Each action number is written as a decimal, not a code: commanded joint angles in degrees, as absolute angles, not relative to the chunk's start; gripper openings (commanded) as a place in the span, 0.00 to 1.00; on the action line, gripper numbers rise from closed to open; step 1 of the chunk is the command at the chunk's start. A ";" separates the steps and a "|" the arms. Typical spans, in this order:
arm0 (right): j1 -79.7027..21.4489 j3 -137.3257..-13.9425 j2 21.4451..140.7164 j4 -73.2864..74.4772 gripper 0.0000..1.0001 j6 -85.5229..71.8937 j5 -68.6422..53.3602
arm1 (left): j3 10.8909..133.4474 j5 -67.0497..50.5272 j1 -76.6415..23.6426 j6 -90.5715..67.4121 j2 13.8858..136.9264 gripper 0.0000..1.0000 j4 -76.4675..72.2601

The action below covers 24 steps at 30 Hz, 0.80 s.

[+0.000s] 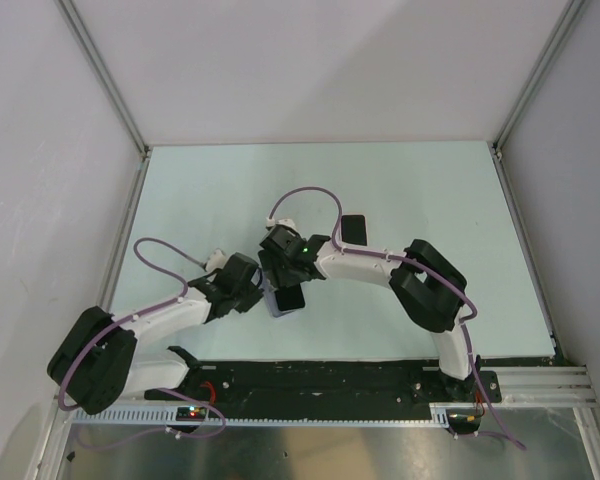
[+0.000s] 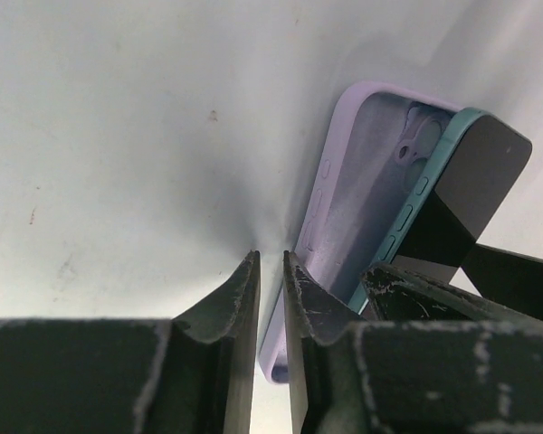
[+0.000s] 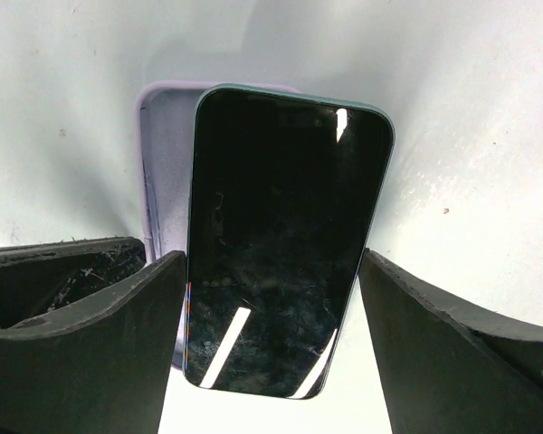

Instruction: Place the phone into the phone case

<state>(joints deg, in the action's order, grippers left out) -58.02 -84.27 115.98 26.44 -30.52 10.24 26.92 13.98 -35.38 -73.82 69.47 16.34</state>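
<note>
The lilac phone case (image 1: 272,304) lies open side up on the table, also in the left wrist view (image 2: 362,181) and the right wrist view (image 3: 163,163). The dark phone (image 1: 292,298) with a teal rim is tilted screen up, its far end raised above the case (image 2: 475,181) (image 3: 281,235). My right gripper (image 1: 288,282) (image 3: 271,258) is shut on the phone's long sides. My left gripper (image 1: 254,291) (image 2: 271,258) is nearly closed at the case's left wall, with the case's near corner showing in the narrow gap.
A small black rectangular object (image 1: 354,229) lies on the table behind the right arm. The pale green table (image 1: 430,190) has white walls on three sides and metal rails (image 1: 520,230) along its edges.
</note>
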 commanded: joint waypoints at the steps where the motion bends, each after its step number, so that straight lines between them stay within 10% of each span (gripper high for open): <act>1: -58.52 -87.42 115.95 22.86 0.79 -32.35 12.81 | 25.97 12.26 -36.34 -75.39 69.13 0.21 15.61; 24: -60.70 -86.15 115.61 18.84 0.79 -33.40 13.66 | 25.25 11.88 -36.54 -75.56 68.11 0.21 14.81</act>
<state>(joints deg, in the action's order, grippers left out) -59.46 -84.27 116.09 23.59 -31.55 13.04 26.15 12.78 -35.88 -75.00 69.12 15.09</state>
